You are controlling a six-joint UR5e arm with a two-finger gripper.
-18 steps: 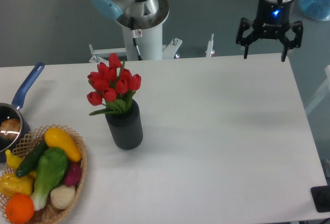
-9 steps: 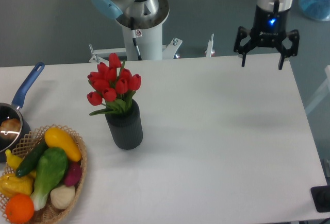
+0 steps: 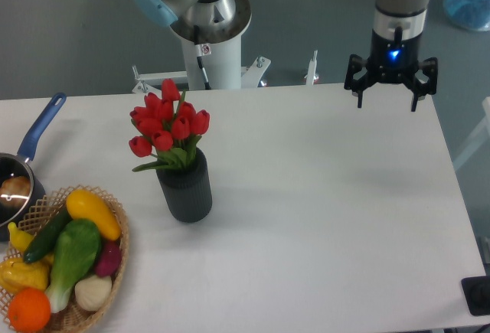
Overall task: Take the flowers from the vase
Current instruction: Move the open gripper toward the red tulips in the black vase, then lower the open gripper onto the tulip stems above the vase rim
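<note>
Upper right of the frame: gripper, 2 fingers spread wide apart, pointing down, nothing held between them. Blue light glowing on the black body just above the fingers. Hanging over the far right part of the white table, near its back edge.

Well apart from it, in the left half of the frame: flowers, red tulips with green leaves, standing upright in the vase. Dark, ribbed, cylindrical, resting on the table at left of centre.

Lower left corner: wicker basket holding vegetables, with a yellow squash, a green piece, an orange one and a pale one showing. Just beside the vase, not touching.

Left edge: saucepan with a blue handle angled toward the upper right, partly cut off by the frame.

Top centre, behind the table: arm base, white and grey with a pale blue cap.
</note>
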